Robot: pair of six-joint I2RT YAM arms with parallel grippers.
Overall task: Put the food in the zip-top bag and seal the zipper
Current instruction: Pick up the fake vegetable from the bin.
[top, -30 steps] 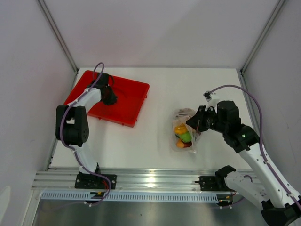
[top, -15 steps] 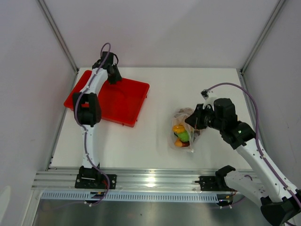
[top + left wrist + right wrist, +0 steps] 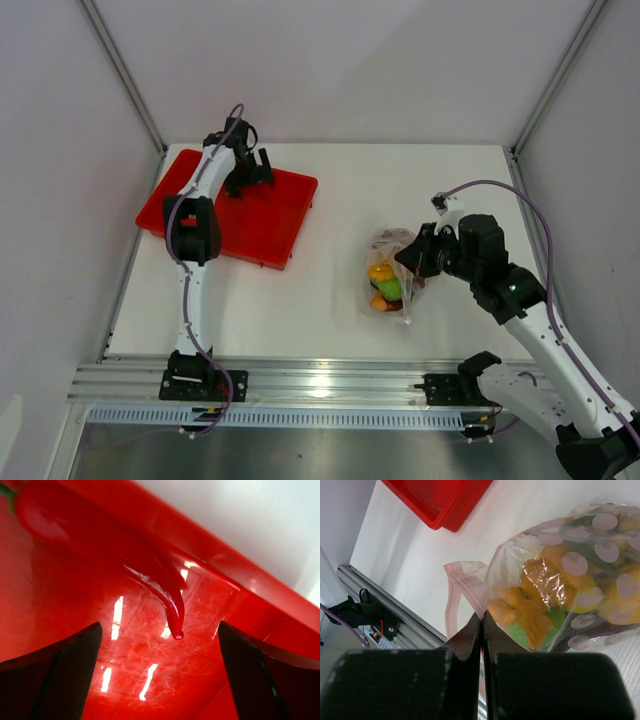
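Observation:
The zip-top bag [image 3: 388,272] lies on the white table right of centre, with yellow, orange and green food [image 3: 540,605] showing through its clear wall. My right gripper [image 3: 482,617] is shut on the bag's mouth edge by the pink zipper [image 3: 451,600], and in the top view the right gripper [image 3: 412,258] sits at the bag's right side. My left gripper [image 3: 252,170] hangs open over the red tray's far part. Between its spread fingers [image 3: 55,670], a glossy red chili pepper [image 3: 100,535] lies on the tray floor, untouched.
The red tray [image 3: 280,215] sits at the back left of the table, its far rim [image 3: 260,575] close in front of the left gripper. Aluminium rails [image 3: 320,385] run along the near edge. White walls enclose the table.
The left arm has swung from the tray's middle toward its far edge, and its jaws have gone from nearly shut to wide open. The right gripper has stayed shut on the bag, hardly moving.

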